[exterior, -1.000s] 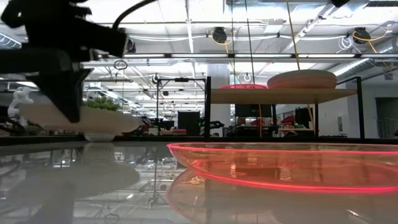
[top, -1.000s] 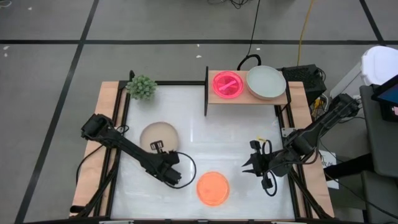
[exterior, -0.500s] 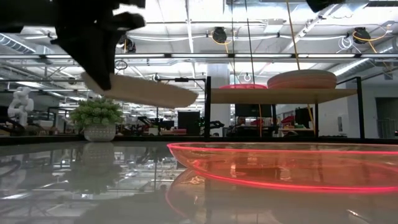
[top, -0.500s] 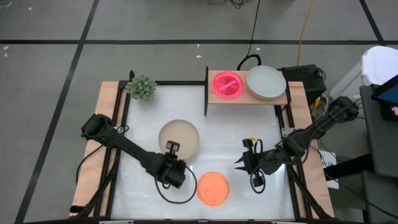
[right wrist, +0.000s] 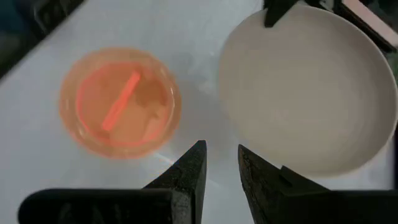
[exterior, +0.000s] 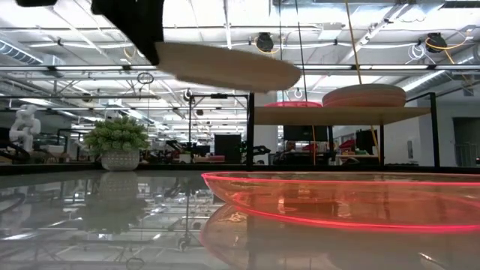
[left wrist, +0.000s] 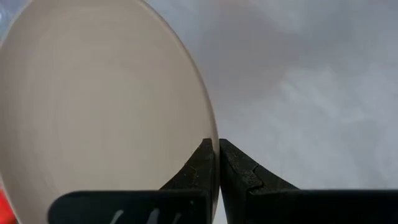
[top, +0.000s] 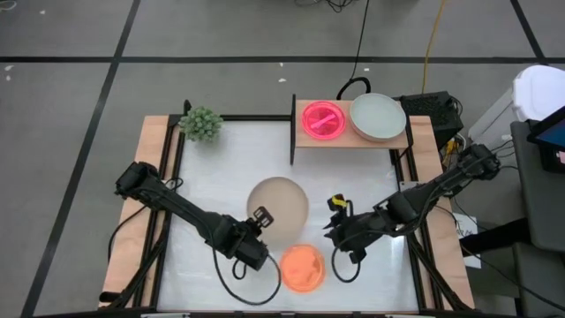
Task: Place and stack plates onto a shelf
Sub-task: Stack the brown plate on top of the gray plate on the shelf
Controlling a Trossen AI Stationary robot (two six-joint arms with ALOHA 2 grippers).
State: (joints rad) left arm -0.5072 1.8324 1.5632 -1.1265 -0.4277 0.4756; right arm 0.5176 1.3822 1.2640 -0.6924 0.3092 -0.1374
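1. The left gripper (top: 261,220), in the lower middle of the high view, has its fingers (left wrist: 205,163) pressed together on the rim of the beige plate (top: 277,202); the left wrist view shows the two dark tips clamped on the plate's edge.
2. The beige plate is lifted off the table (top: 353,177): in the low view it hangs near the top of the frame, tilted a little, level with or above the shelf board.
3. The right gripper (top: 327,231), right of centre in the lower half of the high view, holds nothing; the right wrist view shows its fingers (right wrist: 189,169) parted by a narrow gap above the bare tabletop, between the orange plate and the beige one.
4. The orange plate (top: 303,268) lies flat on the table near the bottom edge of the high view, just below the beige plate and between the two grippers; it fills the lower right of the low view.
5. The shelf (top: 353,140) stands at the upper edge of the table, right of centre. On it sit a magenta plate (top: 322,119) on the left and a grey-green plate (top: 378,116) on the right, close together.
6. In the low view the pile on the shelf's right looks like more than one plate, though the count is hard to tell.
7. A small plant (top: 201,123) stands at the table's upper left corner.
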